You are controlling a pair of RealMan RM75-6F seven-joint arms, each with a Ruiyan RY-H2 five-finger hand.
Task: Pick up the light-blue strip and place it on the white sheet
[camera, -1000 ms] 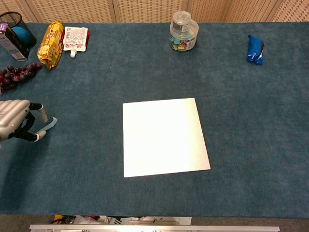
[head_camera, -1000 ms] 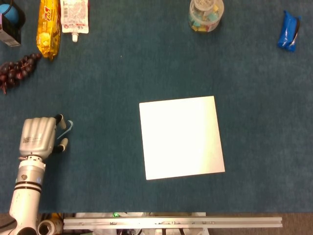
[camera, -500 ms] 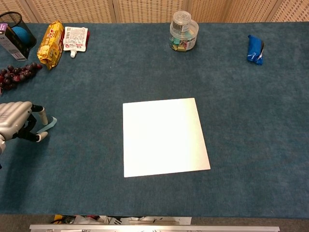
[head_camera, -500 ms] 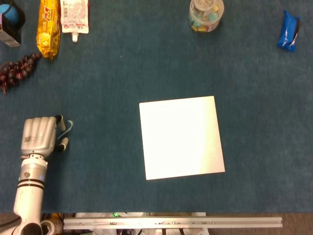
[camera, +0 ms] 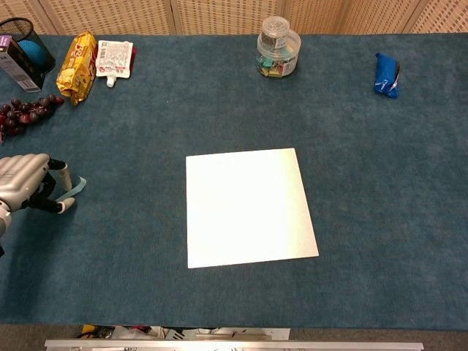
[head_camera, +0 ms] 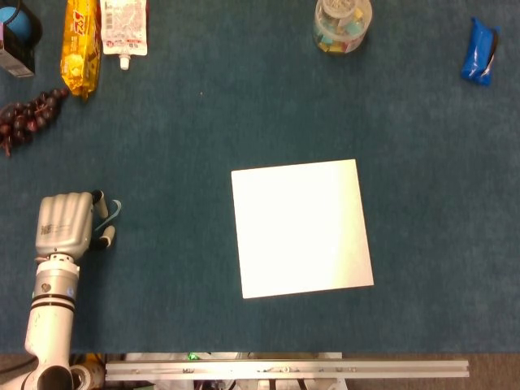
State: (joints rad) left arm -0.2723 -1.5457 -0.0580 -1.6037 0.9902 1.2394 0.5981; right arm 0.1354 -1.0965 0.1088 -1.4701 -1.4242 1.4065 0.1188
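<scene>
The light-blue strip (head_camera: pixel 114 212) (camera: pixel 76 187) is at the far left of the blue cloth, bowed between the fingertips of my left hand (head_camera: pixel 64 225) (camera: pixel 24 182). The hand holds it, with one finger (head_camera: pixel 99 198) above the strip and another below, and most of the strip is visible between them. The white sheet (head_camera: pixel 301 227) (camera: pixel 248 207) lies flat in the middle of the table, well to the right of the hand and bare. My right hand shows in neither view.
Dark grapes (head_camera: pixel 28 114), a yellow snack pack (head_camera: pixel 80 45) and a white pouch (head_camera: pixel 124 28) lie at the back left, beyond the hand. A clear jar (head_camera: pixel 342 24) stands at the back centre. A blue packet (head_camera: pixel 480 52) lies back right.
My left hand has come down slightly toward the table, and its fingers have closed in a little around the strip. The sheet has not moved.
</scene>
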